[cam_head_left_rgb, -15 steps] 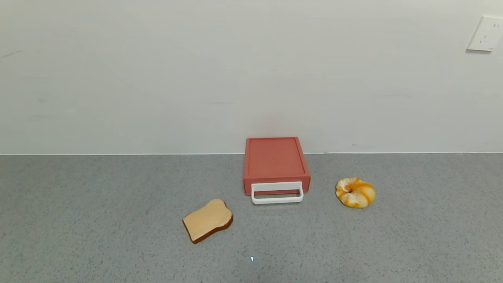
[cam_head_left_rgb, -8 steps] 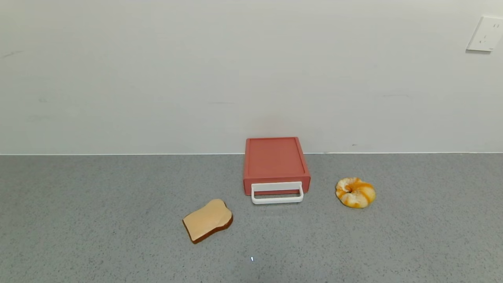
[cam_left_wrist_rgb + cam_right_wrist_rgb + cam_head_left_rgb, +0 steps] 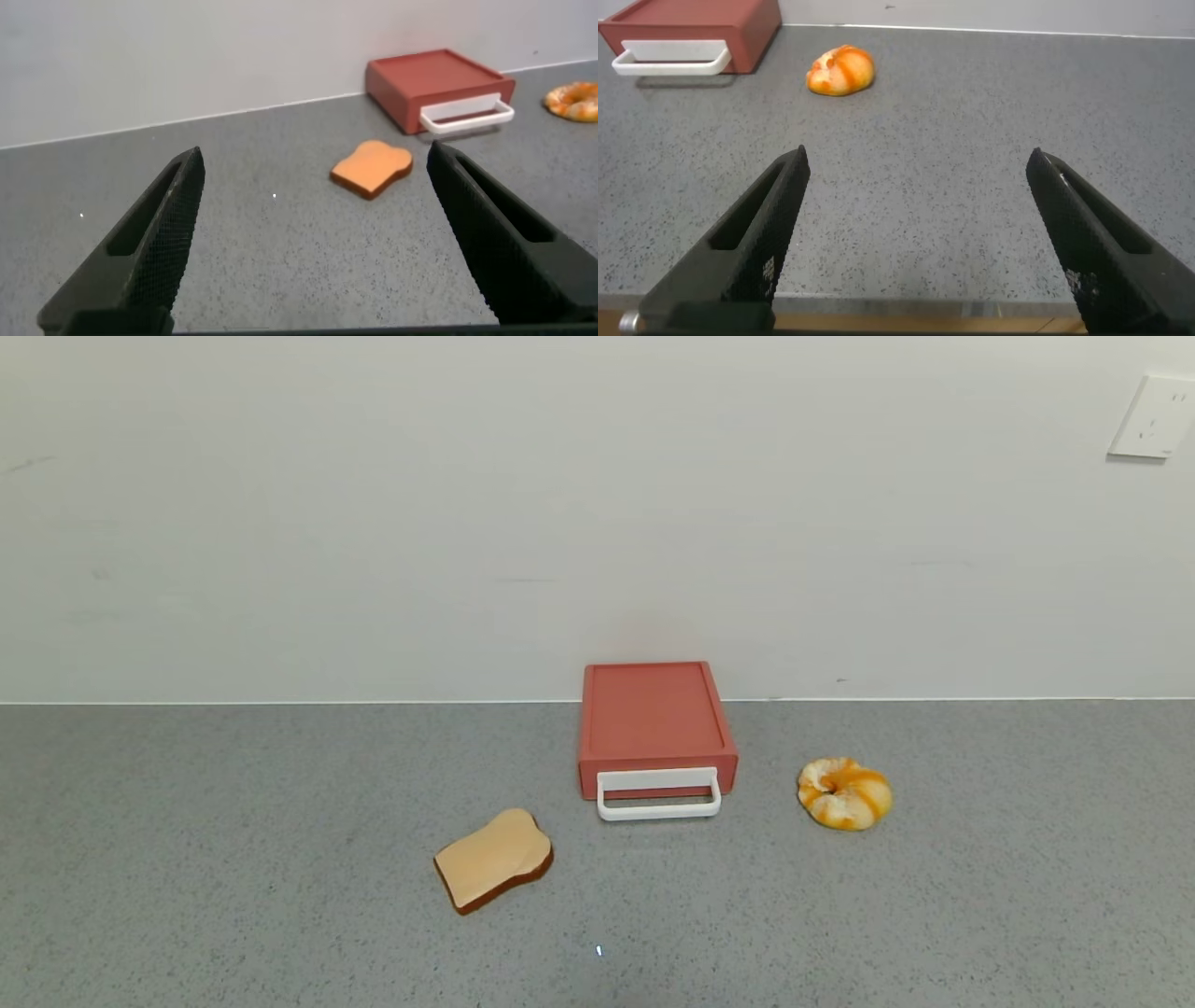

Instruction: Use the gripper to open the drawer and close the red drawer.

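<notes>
- Nothing on the counter has moved since earlier; the drawer [image 3: 656, 728] sits closed on the counter [image 3: 233, 859].
- Both tools, left tool [image 3: 318, 252] and right tool [image 3: 920, 247], are spread wide and well apart from it.
- Best to hook the white handle [image 3: 659, 794] squarely and pull straight.

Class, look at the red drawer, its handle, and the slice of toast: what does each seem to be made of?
The drawer looks like matte brick-red plastic, with smooth moulded edges. Its handle seems to be white plastic, a slightly glossy loop. The toast slice is probably a foam or plastic toy: its tan face is too even for real bread.

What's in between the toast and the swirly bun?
In the head view, the red drawer's white handle sits between the toast slice and the bun.
</notes>
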Available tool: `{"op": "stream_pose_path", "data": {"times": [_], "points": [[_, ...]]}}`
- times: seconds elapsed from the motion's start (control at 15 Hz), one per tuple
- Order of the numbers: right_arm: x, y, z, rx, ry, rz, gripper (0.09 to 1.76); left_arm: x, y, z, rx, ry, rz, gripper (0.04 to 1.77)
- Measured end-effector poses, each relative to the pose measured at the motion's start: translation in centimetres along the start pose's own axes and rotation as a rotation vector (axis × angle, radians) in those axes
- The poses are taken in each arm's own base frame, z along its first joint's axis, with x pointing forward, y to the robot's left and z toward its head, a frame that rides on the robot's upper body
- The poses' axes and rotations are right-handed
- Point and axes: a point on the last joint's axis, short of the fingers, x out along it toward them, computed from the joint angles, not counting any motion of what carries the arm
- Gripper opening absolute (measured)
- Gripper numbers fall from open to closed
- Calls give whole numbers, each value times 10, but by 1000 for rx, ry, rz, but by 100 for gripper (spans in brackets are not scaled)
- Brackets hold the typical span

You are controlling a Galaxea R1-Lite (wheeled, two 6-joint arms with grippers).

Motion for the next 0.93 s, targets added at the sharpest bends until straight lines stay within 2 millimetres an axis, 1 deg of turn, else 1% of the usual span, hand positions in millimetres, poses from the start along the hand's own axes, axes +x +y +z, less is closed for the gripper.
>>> {"op": "stream_pose_path", "data": {"times": [0.2, 0.4, 0.47, 0.93], "points": [[0, 0, 0, 0, 0, 0, 171, 5, -1, -20, 2, 46, 9, 172], [0, 0, 0, 0, 0, -1, 171, 6, -2, -38, -7, 141, 18, 172], [0, 0, 0, 0, 0, 0, 171, 6, -2, -40, -11, 158, 18, 172], [0, 0, 0, 0, 0, 0, 171, 6, -2, -41, -25, 160, 25, 172]]}}
